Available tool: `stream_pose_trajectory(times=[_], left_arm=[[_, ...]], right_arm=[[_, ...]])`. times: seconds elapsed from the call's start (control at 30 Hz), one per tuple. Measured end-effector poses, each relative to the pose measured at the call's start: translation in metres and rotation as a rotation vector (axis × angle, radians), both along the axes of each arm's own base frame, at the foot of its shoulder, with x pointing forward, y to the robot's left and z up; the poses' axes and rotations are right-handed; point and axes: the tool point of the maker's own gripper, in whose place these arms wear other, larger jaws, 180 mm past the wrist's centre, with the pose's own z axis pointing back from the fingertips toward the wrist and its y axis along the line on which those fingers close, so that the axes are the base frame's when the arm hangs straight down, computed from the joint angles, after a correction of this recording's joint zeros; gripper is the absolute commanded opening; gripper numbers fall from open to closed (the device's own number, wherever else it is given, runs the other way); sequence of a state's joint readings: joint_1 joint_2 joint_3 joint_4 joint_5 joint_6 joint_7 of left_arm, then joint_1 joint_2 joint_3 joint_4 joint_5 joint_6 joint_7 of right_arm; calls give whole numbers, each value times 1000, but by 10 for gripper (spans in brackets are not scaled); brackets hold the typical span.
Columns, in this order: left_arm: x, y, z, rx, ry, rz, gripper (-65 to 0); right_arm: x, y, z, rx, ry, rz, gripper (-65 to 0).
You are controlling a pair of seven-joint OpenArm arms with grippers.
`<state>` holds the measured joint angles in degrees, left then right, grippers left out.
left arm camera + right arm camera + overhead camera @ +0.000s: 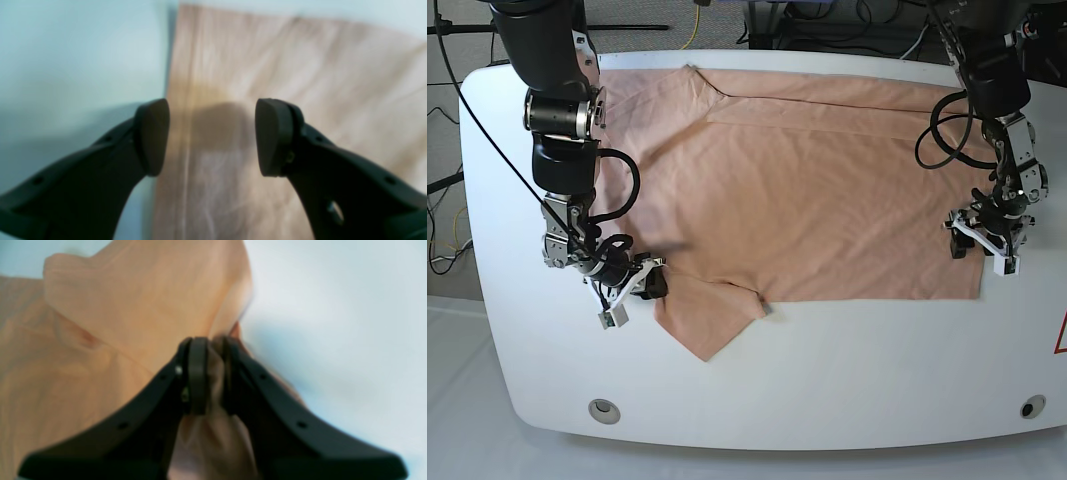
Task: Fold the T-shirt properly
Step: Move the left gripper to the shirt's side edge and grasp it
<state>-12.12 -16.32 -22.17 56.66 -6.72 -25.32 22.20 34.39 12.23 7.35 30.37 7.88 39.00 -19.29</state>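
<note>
At the T-shirt's (pixel 817 190) near edge beside the sleeve, the right gripper (pixel 641 281) pinches a bunch of cloth, while the left gripper (pixel 984 241) hangs spread and empty over the shirt's hem, the garment lying nearly flat across the white table (pixel 847 370), so no fold looks finished.

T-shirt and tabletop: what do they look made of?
T-shirt: soft, thin knit, probably cotton, matte peach; it wrinkles and bunches where the right gripper pinches it. Table: smooth, hard white panel with a slight sheen, probably plastic or painted board.
</note>
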Motion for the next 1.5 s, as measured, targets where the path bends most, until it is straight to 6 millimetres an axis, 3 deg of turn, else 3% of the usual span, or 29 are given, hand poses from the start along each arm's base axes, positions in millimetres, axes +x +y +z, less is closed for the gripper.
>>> stream_pose_trajectory(times=[0.33, 0.93, 1.5], left_arm=[[6, -5, -3, 1, 12, -30, -271], [5, 16, 0, 18, 32, -4, -263], [8, 16, 0, 26, 27, -7, -247]], right_arm=[[-2, 0, -2, -2, 2, 2, -564], [-4, 1, -3, -2, 8, 7, -590], [-6, 1, -4, -1, 8, 10, -623]])
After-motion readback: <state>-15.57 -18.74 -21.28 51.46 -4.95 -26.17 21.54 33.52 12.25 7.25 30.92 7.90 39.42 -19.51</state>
